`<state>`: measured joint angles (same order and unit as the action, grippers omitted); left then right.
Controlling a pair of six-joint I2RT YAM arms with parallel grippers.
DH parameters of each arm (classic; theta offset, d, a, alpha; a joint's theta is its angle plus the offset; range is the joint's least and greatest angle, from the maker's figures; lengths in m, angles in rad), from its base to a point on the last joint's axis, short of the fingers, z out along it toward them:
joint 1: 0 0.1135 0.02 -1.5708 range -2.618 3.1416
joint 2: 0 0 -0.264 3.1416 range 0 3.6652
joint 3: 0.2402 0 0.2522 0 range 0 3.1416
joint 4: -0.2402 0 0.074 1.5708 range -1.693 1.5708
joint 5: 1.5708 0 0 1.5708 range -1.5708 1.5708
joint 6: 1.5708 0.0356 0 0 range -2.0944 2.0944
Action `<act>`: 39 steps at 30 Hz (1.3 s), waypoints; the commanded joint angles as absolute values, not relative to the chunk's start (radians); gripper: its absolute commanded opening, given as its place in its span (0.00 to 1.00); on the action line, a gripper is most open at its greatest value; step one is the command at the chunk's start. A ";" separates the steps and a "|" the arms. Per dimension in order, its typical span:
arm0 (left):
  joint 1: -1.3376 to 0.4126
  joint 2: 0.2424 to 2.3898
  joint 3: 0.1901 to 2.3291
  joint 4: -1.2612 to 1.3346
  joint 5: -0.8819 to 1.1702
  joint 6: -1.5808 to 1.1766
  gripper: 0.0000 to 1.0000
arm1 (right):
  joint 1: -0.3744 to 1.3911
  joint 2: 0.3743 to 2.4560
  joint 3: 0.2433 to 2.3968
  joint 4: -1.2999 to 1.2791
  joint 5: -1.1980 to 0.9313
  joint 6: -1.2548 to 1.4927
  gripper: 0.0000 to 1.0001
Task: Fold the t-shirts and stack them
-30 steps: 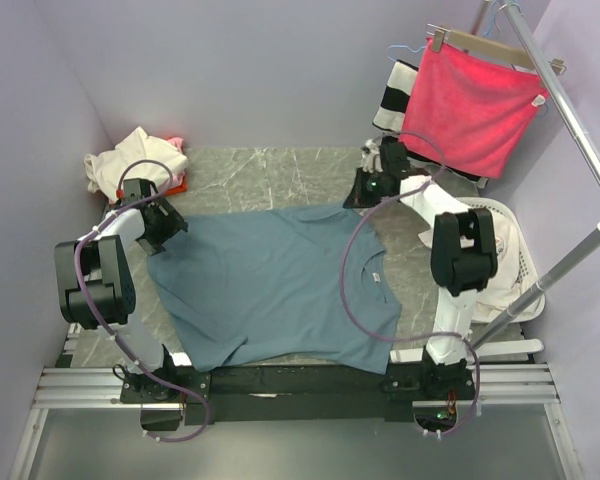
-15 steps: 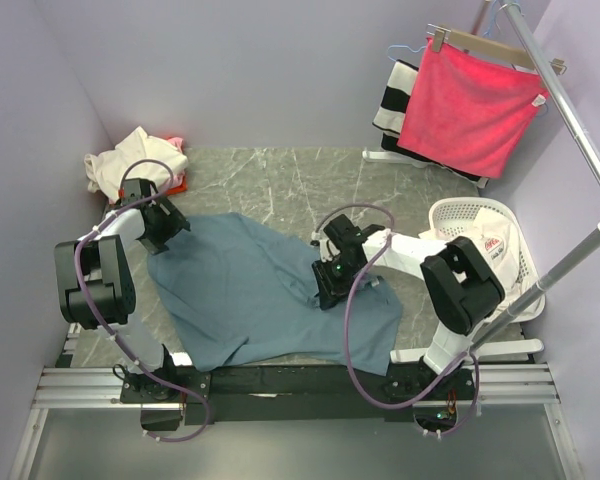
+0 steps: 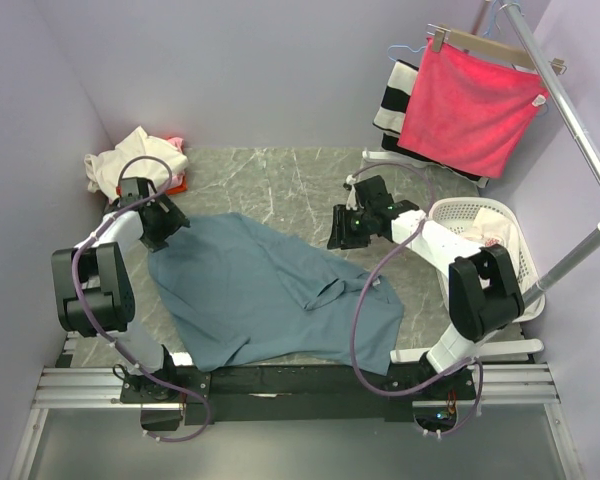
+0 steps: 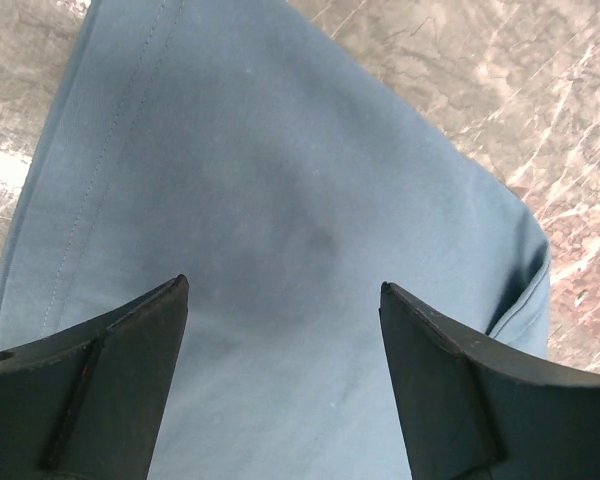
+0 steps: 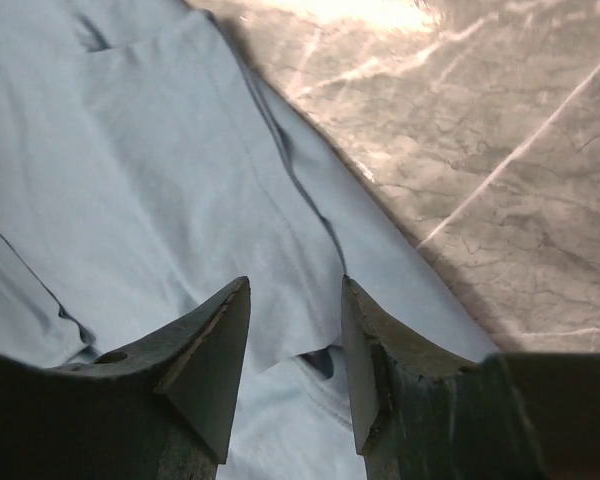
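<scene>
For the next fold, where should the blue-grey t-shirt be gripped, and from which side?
Probably the far left hem corner of the blue-grey t-shirt: it lies flat at the cloth's edge, with bare table beside it. Come from the left, where the left hand hangs open just above it.

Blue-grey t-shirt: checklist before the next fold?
1. Right gripper free of the blue-grey t-shirt: ok. Jaws apart, nothing between them.
2. Left gripper free of cloth: ok. Jaws wide, the shirt lies below them.
3. Folded flap lies flat: not ok. The cloth is bunched mid-shirt.
4. Fold edge straight: not ok. It runs diagonally.
5. Near hem fully on the table: cannot tell.
</scene>
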<state>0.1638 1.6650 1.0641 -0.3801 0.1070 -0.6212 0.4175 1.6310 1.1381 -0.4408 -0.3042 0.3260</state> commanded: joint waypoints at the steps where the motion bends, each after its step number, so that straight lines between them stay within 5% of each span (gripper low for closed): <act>1: 0.161 1.618 1.057 -0.361 0.087 -0.617 0.83 | 0.402 1.669 1.155 -0.420 -0.376 0.357 0.48; 26: 0.160 1.643 1.063 -0.370 0.084 -0.612 0.82 | 0.417 1.744 0.994 -0.414 -0.525 0.377 0.44; 30: 0.160 1.640 1.063 -0.373 0.078 -0.611 0.82 | 0.420 1.735 0.996 -0.396 -0.534 0.376 0.24; 31: 0.160 1.640 1.065 -0.374 0.078 -0.611 0.82 | 0.420 1.729 0.997 -0.394 -0.520 0.379 0.10; 33: 0.161 1.641 1.066 -0.374 0.078 -0.611 0.82 | 0.420 1.718 0.999 -0.387 -0.511 0.379 0.00; 39: 0.161 1.637 1.071 -0.377 0.074 -0.607 0.82 | 0.420 1.655 1.037 -0.419 -0.375 0.367 0.00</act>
<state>0.1631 1.6592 1.0637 -0.3817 0.0872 -0.6205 0.4145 1.7325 0.9928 -0.4137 -0.4740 0.3779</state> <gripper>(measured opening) 0.824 0.015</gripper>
